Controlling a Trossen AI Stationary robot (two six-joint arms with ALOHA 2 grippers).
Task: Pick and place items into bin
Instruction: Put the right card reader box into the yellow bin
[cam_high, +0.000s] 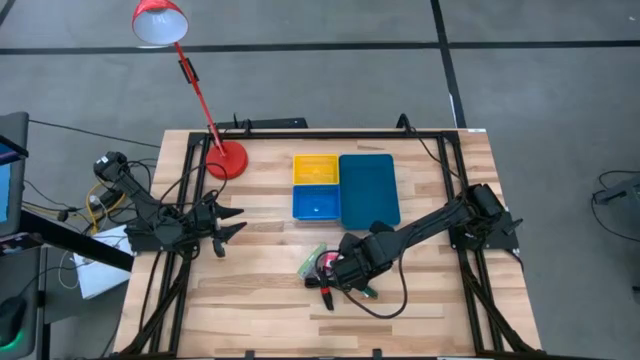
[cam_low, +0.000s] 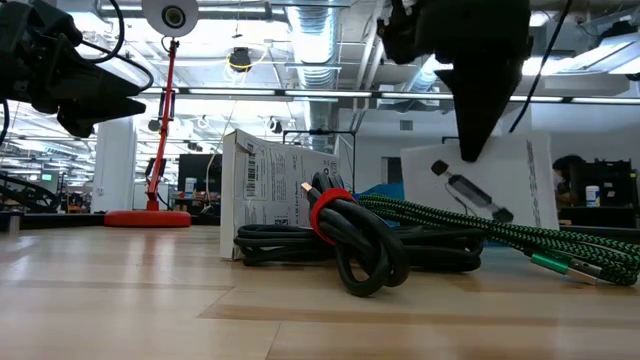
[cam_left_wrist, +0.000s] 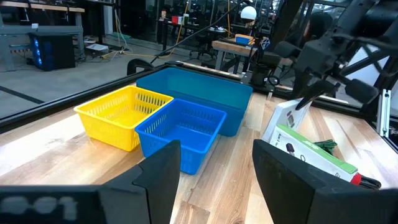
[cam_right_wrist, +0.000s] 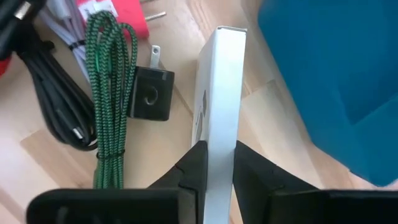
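My right gripper (cam_right_wrist: 219, 167) is shut on a white flat box (cam_right_wrist: 221, 93) that stands on edge in the pile of items near the table's middle (cam_high: 340, 268). Beside it lie a green cord (cam_right_wrist: 109, 93), a black plug (cam_right_wrist: 151, 93), a black cord with a red band (cam_low: 340, 240) and a second white box (cam_low: 270, 185), which also stands on edge. A pink piece (cam_high: 326, 264) shows under the arm. The teal bin (cam_high: 368, 188) sits just beyond the pile, with a yellow (cam_high: 315, 168) and a blue (cam_high: 315, 203) basket beside it. My left gripper (cam_high: 232, 222) hovers open at the table's left. My right gripper pinches the white box by its upper narrow edge (cam_right_wrist: 222, 134), one finger (cam_right_wrist: 196, 165) on each broad face, coming from above and pointing down. The box stands upright below the fingers. The cords hide its lower edge (cam_low: 480, 225), so I cannot tell whether it is lifted clear.
A red desk lamp stands on its round base (cam_high: 227, 160) at the far left of the table, its arm leaning out past the far edge. Bare wood (cam_high: 260, 300) lies near and to the left of the pile. A black frame (cam_high: 440, 150) runs around the table.
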